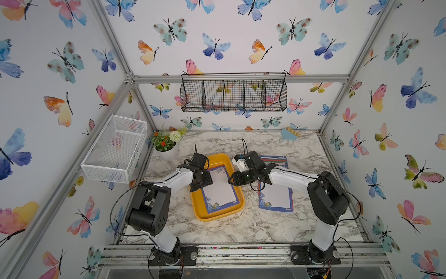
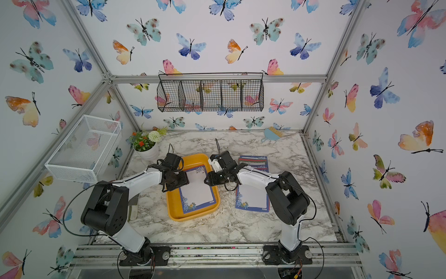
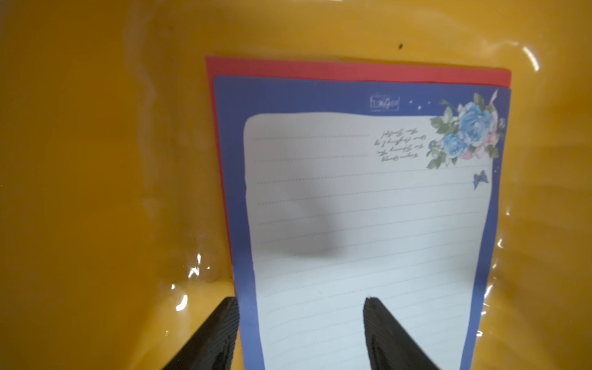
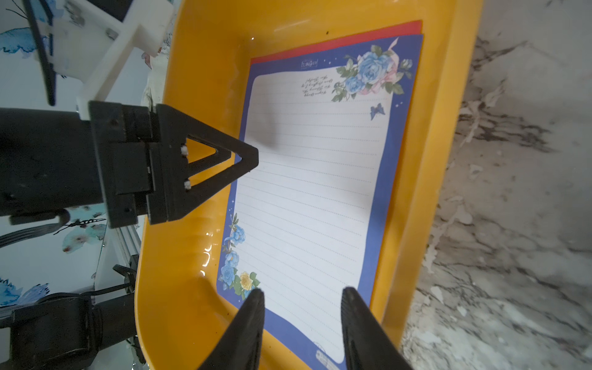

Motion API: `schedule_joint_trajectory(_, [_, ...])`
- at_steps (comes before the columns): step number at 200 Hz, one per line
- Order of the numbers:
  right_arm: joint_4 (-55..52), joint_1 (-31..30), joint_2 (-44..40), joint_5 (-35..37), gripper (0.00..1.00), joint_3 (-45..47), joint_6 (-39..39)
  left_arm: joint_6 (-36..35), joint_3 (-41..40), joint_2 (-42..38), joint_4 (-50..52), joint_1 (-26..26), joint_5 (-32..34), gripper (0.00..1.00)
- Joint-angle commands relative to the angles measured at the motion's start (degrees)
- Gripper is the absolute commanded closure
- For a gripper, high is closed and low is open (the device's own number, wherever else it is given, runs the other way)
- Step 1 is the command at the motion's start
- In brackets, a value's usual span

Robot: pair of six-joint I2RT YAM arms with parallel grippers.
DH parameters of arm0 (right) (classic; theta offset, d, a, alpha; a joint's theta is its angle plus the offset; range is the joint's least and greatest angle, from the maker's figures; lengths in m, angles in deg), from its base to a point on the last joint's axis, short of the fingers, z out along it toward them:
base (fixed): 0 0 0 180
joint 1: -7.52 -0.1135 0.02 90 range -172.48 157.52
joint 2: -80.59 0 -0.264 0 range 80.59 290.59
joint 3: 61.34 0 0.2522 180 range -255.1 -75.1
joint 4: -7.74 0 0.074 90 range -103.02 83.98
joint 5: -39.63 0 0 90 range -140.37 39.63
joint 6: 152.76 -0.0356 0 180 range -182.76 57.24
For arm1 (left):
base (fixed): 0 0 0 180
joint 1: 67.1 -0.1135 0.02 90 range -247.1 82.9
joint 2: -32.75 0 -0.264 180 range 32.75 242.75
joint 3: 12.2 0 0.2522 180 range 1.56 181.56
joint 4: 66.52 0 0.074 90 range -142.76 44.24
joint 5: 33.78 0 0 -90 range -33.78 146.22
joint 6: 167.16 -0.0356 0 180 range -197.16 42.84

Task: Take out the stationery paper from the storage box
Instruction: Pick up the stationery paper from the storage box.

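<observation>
Yellow-orange shallow plastic storage box, frame centre, holds the blue-floral-bordered rectangular stationery sheet, long axis running toward lower right. Jaws wide and empty, the left gripper straddles its frame-left long edge, seemingly nearer than the right gripper, also parted, empty.

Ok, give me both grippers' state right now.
Left gripper: open, jaws straddling an edge of the blue-bordered sheet in the storage box; holding nothing.
Right gripper: open over the same sheet; holding nothing.

Arms angle inward, left end effector and right end effector both parted.
</observation>
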Motion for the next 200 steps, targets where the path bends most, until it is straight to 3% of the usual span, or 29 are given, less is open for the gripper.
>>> schedule_joint_trajectory(1, [-1.7,-0.2,1.3,0.0,0.57,-1.0,0.9,-0.9,-0.4,0.2,0.9,-0.1,1.1,0.35])
schedule_joint_trajectory(129, [-2.1,-0.2,2.0,-0.1,0.57,-1.6,1.0,-1.7,-1.1,2.5,-1.1,-0.3,-2.0,0.38])
schedule_joint_trajectory(150, [-2.0,-0.2,1.9,-0.1,0.57,-1.5,1.0,-1.8,-0.7,1.8,-1.5,-0.3,-3.1,0.44])
schedule_joint_trajectory(170, [-1.9,-0.2,1.9,-0.1,0.57,-1.5,0.9,-2.8,-0.2,-0.2,-3.7,-0.2,-6.1,0.58])
schedule_joint_trajectory(200, [-1.7,-0.2,1.7,0.2,0.57,-1.6,0.7,-2.8,0.0,-2.9,-9.7,-0.3,-12.5,0.64])
